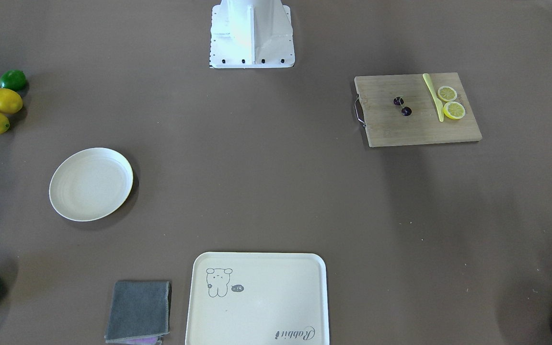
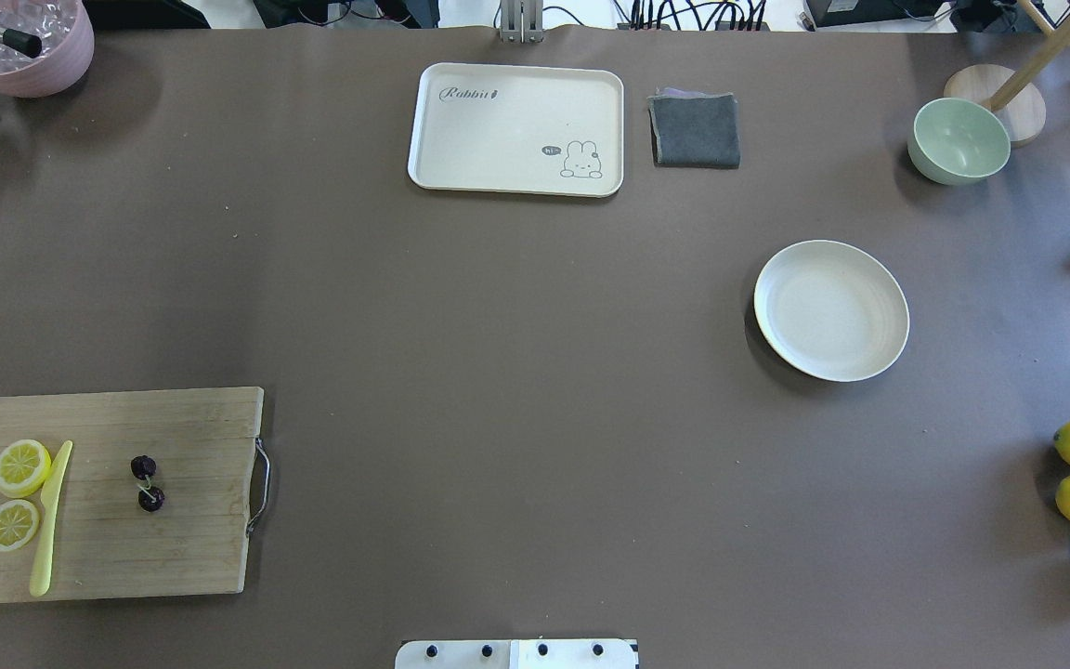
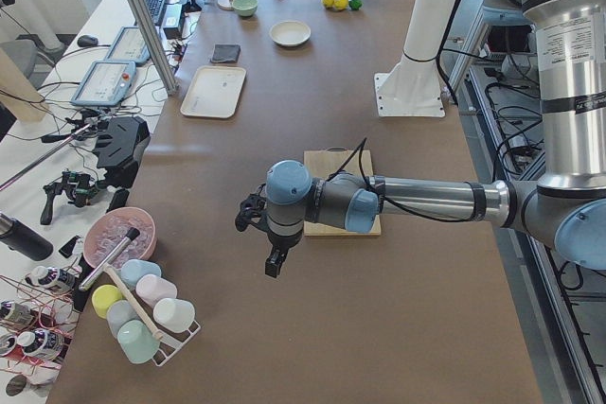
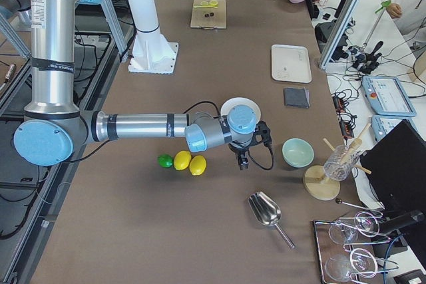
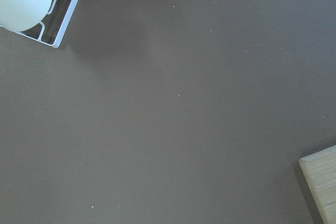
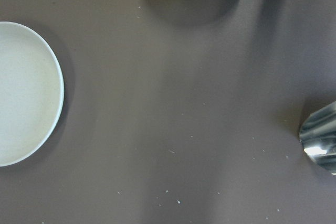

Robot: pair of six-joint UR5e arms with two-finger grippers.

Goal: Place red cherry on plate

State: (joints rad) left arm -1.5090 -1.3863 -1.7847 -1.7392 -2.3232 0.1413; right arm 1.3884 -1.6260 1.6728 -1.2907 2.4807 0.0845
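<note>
A brown-covered table stands beside a white workbench strewn with cables.

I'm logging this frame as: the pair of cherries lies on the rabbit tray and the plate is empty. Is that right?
Not quite. The cherries lie on the wooden cutting board, beside the yellow knife, not on the rabbit tray, which has nothing on it. The overhead exterior view shows this. The plate is indeed empty.
</note>
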